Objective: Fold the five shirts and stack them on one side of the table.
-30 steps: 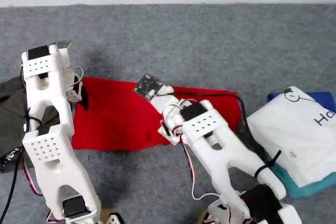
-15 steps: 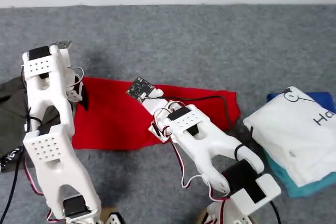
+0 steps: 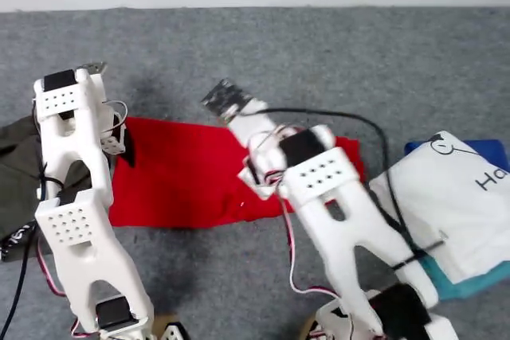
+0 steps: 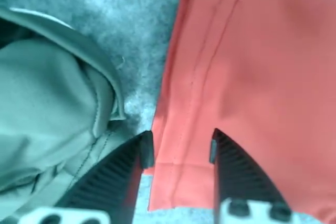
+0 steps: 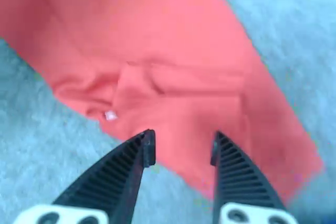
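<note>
A red shirt (image 3: 183, 173) lies flat across the middle of the grey table. My left gripper (image 4: 177, 148) hangs open just over the red shirt's (image 4: 252, 51) hemmed left edge, one finger on each side of the seam. Beside it lies a crumpled olive-green shirt (image 4: 52, 93), also at the table's left edge (image 3: 14, 169). My right gripper (image 5: 182, 148) stands open above the near edge of the red shirt (image 5: 157, 51), where the cloth is slightly bunched. The right arm (image 3: 319, 181) covers the shirt's right part in the high view.
At the right of the table sits a stack of folded shirts: a white one (image 3: 454, 197) on top, a teal one (image 3: 446, 286) beneath and a blue one (image 3: 496, 149) behind. Bare grey felt (image 3: 319, 53) stretches along the far side.
The right arm rose a little over the red shirt and shifted slightly. The left arm has kept still.
</note>
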Controlling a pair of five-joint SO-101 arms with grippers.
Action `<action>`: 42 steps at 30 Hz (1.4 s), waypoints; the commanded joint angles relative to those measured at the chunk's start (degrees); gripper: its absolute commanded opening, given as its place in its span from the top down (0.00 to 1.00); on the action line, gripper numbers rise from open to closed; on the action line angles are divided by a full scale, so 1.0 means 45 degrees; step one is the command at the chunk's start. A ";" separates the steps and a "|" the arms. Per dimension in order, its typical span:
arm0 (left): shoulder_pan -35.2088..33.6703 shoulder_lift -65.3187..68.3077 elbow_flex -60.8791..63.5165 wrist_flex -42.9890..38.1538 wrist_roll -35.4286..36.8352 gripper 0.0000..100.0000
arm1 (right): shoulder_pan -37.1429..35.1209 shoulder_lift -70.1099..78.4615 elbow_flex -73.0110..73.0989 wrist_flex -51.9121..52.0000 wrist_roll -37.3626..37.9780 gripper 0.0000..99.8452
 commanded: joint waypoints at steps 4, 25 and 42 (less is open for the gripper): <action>-0.0430 -0.0645 -0.0322 0.0234 0.0313 0.82 | 0.1065 -0.0694 -0.0957 0.1299 -0.0039 0.82; 0.0918 0.3321 -0.1143 0.0274 0.1133 0.92 | 0.1182 -0.0674 -0.0957 0.1319 -0.0039 0.84; 0.1211 0.1328 -0.0772 0.0293 0.1211 0.99 | 0.1201 -0.0772 -0.0957 0.1377 -0.0059 0.84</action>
